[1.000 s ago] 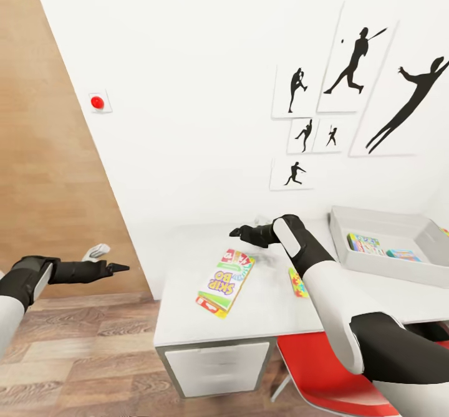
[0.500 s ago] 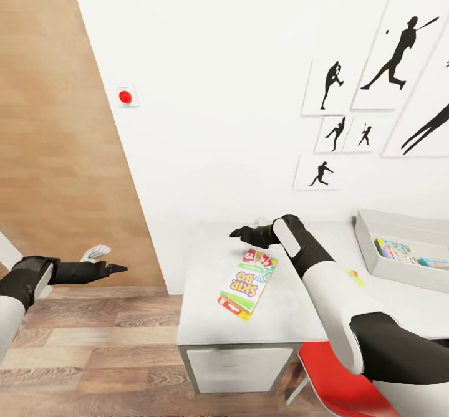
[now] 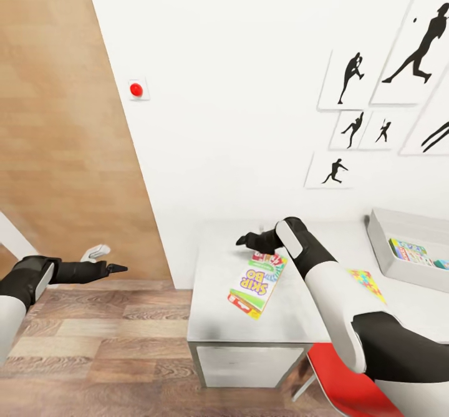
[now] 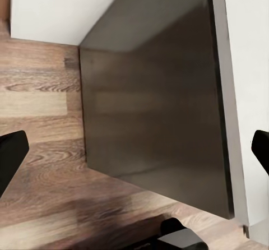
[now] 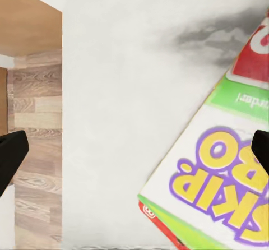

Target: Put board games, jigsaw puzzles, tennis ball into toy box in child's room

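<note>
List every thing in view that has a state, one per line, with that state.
SKIP-BO board game: lying flat on the table, not gripped.
Jigsaw puzzle: flat on the table, outside the toy box.
Toy box: lidless, game boxes already inside.
Right gripper: open, above the table by the SKIP-BO box.
Left gripper: open, empty, over the floor.

the game box (image 3: 257, 283) on the counter (image 3: 218, 317) reads "skip-bo" in yellow letters edged in purple, on a white field. in the right wrist view the same box (image 5: 216, 183) shows "skip" and part of "bo" upside down. smaller print on its green band is too blurred to read.
</note>
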`<state>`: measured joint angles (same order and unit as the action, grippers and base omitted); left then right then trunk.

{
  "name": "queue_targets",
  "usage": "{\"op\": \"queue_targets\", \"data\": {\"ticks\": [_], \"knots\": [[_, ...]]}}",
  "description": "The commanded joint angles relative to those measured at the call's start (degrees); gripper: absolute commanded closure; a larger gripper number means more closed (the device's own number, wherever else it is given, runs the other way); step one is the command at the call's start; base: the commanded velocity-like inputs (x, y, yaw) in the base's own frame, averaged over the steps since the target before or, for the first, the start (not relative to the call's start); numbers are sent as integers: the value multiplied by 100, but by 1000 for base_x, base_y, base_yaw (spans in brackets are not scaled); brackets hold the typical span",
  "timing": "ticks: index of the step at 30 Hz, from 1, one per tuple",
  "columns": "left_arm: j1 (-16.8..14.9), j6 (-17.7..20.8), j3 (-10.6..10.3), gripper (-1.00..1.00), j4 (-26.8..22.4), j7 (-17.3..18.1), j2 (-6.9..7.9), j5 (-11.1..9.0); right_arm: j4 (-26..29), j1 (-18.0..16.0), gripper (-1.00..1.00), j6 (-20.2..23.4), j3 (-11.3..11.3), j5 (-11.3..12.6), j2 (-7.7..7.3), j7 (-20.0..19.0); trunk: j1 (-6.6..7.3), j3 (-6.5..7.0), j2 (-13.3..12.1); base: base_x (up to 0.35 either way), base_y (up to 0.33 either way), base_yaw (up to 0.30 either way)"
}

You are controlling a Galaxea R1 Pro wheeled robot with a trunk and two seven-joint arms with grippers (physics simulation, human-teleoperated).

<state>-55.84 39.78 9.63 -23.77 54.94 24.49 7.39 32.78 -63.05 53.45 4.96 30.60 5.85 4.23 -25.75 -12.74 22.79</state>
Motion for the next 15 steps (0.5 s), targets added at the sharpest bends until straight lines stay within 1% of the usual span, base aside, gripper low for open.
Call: {"op": "queue_targets", "data": {"ticks": [1,6,9,10,11,13,14,15], "knots": [[-6,39,48,-100,-5,41,-5,60,-41,-7,-100,12,14,59,-5,80,-3,-21,13,0,2,62],[-6,39,54,-100,-11,36,-6,62,-279,-12,-100,-73,12,46,-15,176,-3,-67,13,0,1,61],[-6,39,56,-100,-12,35,-6,61,-355,-11,-100,-269,38,41,-58,197,-3,-95,13,0,0,50],[-6,39,56,-100,-14,36,-6,61,-372,-10,-100,-326,43,41,-86,200,-3,-104,13,0,0,32],[-8,39,58,-100,-17,39,-6,61,-409,-8,-100,-433,57,42,-161,207,-3,-113,13,0,0,20],[-12,44,61,-100,-19,40,-6,61,-454,-4,-100,-521,66,42,-237,211,-3,-132,13,0,0,15],[-18,48,61,-100,-20,55,-6,59,-496,-1,-100,-588,73,41,-301,214,-3,-141,13,0,0,8],[-23,52,62,-100,-24,68,-6,57,-513,-2,-100,-613,75,37,-326,213,-3,-150,13,0,0,7]]}}
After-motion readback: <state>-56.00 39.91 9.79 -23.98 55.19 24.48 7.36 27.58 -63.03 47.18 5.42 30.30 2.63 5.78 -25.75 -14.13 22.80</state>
